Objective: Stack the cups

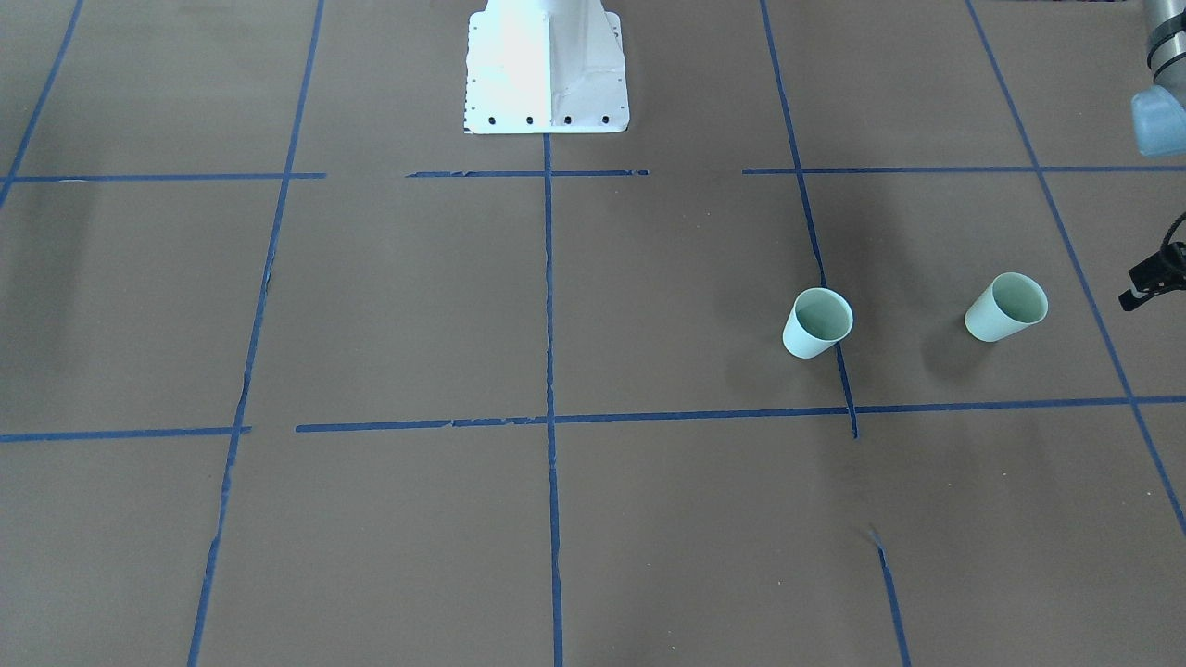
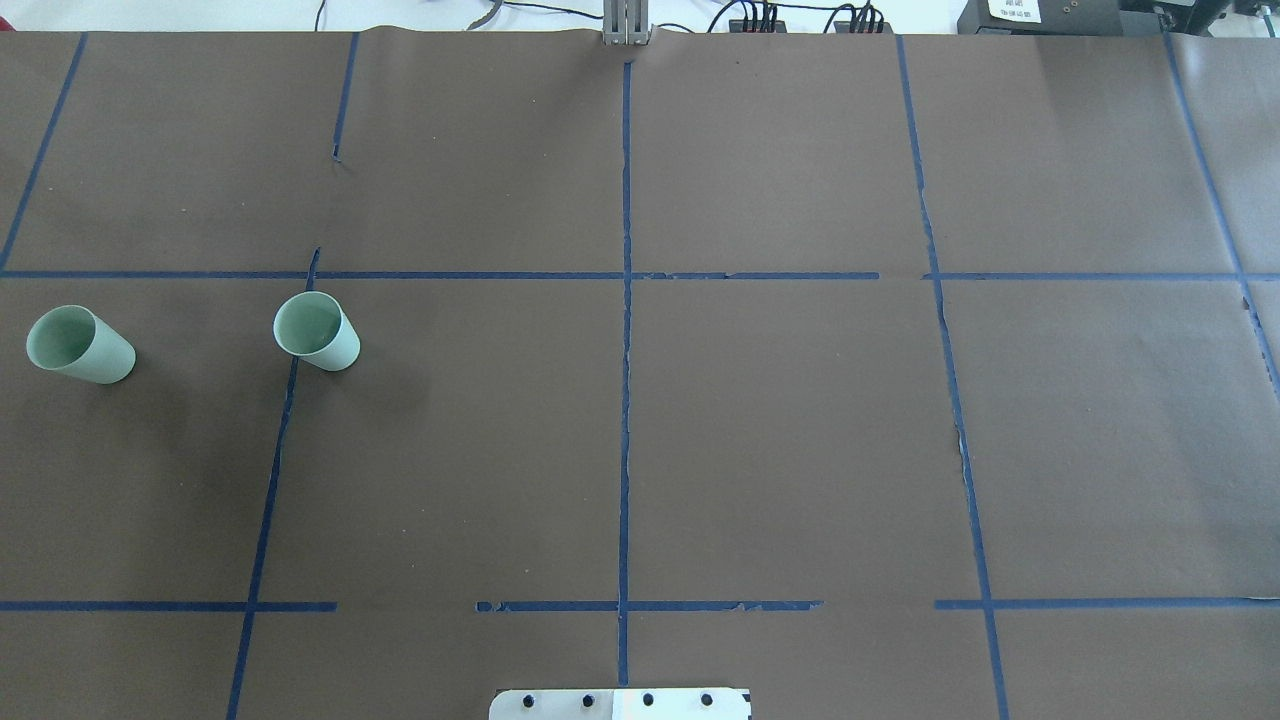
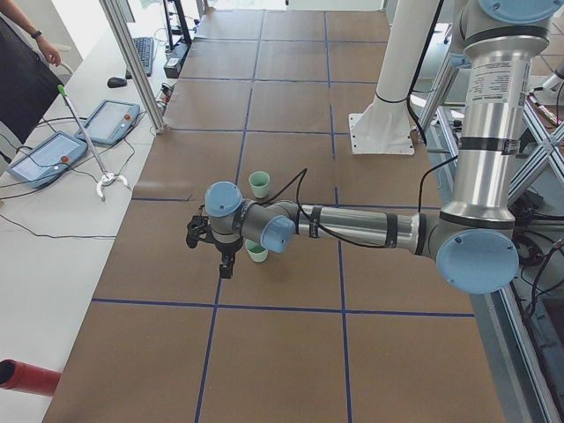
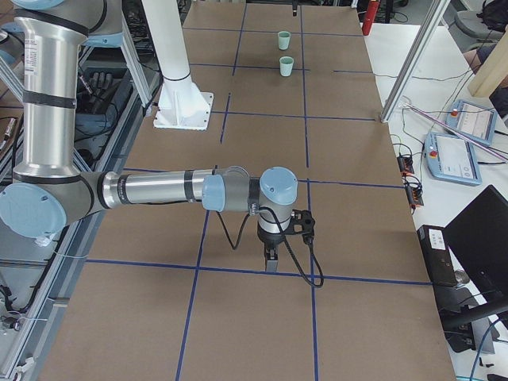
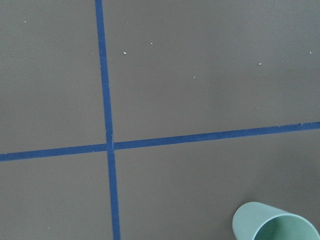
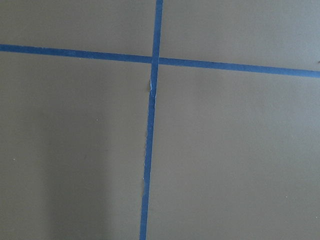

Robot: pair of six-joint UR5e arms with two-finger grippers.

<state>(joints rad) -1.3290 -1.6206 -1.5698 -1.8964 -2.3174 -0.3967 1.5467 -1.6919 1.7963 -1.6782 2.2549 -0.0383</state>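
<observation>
Two pale mint-green cups stand upright and apart on the brown table, on my left side. One cup (image 2: 317, 331) (image 1: 818, 322) sits on a blue tape line. The other cup (image 2: 80, 345) (image 1: 1006, 308) stands nearer the table's left end and shows at the bottom right of the left wrist view (image 5: 275, 226). My left gripper (image 3: 226, 266) hangs above the table just beyond this outer cup (image 3: 256, 252); I cannot tell whether it is open or shut. My right gripper (image 4: 271, 259) points down over bare table far from both cups (image 4: 286, 52); I cannot tell its state.
The white robot pedestal (image 1: 547, 65) stands at the table's middle on the robot's side. Blue tape lines (image 2: 625, 350) form a grid on the brown cover. A side bench with tablets (image 3: 53, 154), a red cylinder (image 3: 25, 377) and a person lies along the side opposite the robot.
</observation>
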